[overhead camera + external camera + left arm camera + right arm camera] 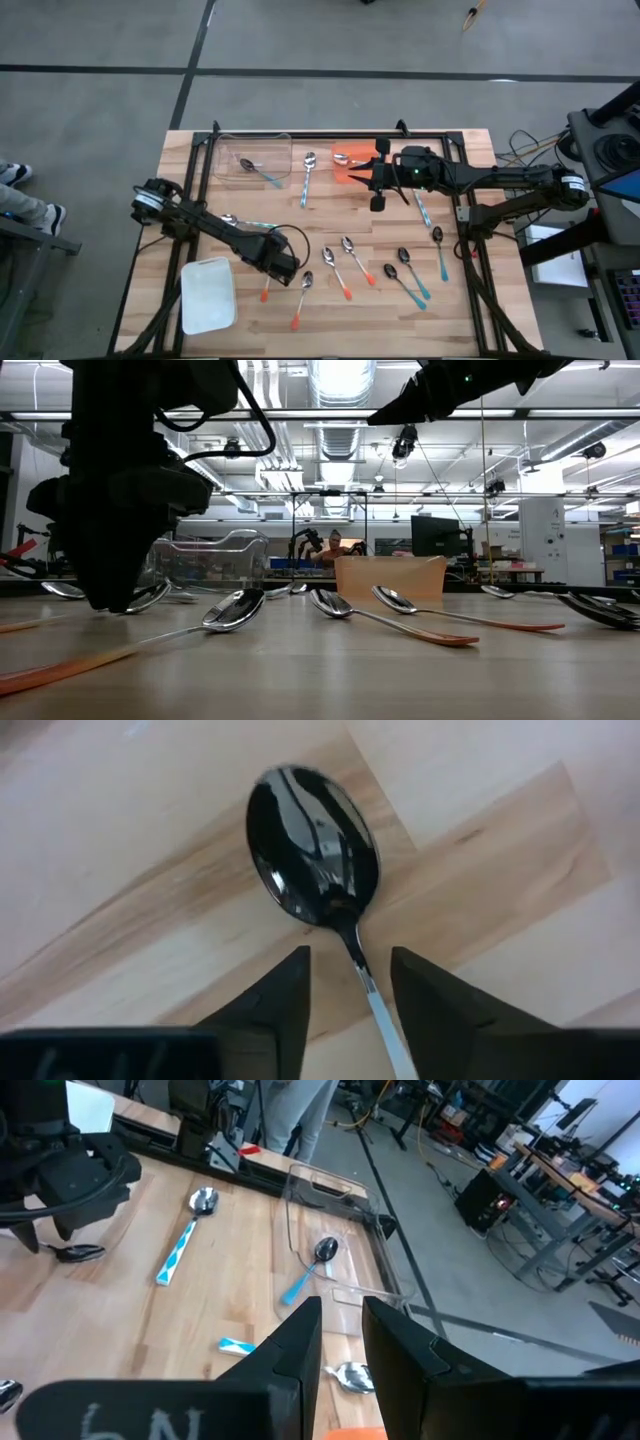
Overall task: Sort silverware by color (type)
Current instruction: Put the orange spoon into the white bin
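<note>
i have the left gripper low over the wooden table, near its front and left of centre; in its wrist view the two fingers stand apart on either side of the thin neck of a spoon that lies flat on the wood, bowl up – released, nothing grasped, and i cannot tell whether either finger touches the neck. an orange handle tip shows on the table just below that gripper.

the right gripper hangs higher up near the back of the table, beside the orange tray; its fingers stand a little apart and i see nothing between them.

the silverware is spread about; one blue-handled spoon lies inside the clear tray at the back left, another just to the right of that tray; a spoon lies in the orange tray; four orange-handled spoons sit at front centre, near one another – the leftmost under my left gripper; three dark teal-handled spoons lie at front right, one of them a little apart toward the right edge; a white tray rests at the front left.
</note>
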{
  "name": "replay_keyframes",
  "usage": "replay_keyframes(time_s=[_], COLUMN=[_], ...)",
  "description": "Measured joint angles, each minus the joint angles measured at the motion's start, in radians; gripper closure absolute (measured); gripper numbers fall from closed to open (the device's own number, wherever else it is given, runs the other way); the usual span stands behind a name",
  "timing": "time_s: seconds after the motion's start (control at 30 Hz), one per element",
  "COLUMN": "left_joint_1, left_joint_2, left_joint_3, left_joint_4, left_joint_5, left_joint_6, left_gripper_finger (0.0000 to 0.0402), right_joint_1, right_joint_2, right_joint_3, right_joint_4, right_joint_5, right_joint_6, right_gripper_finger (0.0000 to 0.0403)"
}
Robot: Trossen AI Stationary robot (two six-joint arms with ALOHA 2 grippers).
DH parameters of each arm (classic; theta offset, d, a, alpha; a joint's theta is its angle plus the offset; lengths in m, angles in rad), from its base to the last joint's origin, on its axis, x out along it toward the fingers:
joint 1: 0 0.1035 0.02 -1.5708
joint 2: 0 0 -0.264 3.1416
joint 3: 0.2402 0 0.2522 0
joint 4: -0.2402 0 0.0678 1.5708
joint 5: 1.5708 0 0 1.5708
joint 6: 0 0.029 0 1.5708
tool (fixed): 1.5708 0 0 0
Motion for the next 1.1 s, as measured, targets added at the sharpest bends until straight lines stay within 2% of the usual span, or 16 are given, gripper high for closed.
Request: replay_keyframes(time_s=[0.33, 0.43, 0.67, 0.77, 0.87, 1.03, 1.1], left_joint_1=[-0.004, -0.004, -0.004, -0.004, -0.004, -0.004, -0.003], left_joint_2=[0.0, 0.0, -0.004, -0.005, -0.005, -0.004, -0.004], left_joint_3=[-0.011, -0.019, -0.039, -0.043, -0.044, -0.044, -0.044], left_joint_4=[0.029, 0.036, 0.079, 0.086, 0.084, 0.089, 0.092], left_joint_5=[-0.02, -0.021, -0.023, -0.023, -0.022, -0.017, -0.015], left_joint_6=[-0.007, -0.019, -0.024, -0.018, -0.018, -0.011, -0.01], left_gripper_finger=[0.0359, 0.0356, 0.0312, 0.0313, 0.0332, 0.039, 0.0396], right_joint_1=[0.0, 0.0, 0.0, 0.0, 0.0, 0.0, 0.0], right_joint_2=[0.0, 0.0, 0.0, 0.0, 0.0, 0.0, 0.0], right_joint_3=[0.0, 0.0, 0.0, 0.0, 0.0, 0.0, 0.0], right_joint_4=[-0.021, -0.021, -0.02, -0.02, -0.02, -0.02, -0.02], right_joint_5=[0.0, 0.0, 0.0, 0.0, 0.0, 0.0, 0.0], right_joint_6=[0.01, 0.01, 0.01, 0.01, 0.01, 0.009, 0.008], right_gripper_finger=[0.0335, 0.0335, 0.0335, 0.0335, 0.0335, 0.0335, 0.0335])
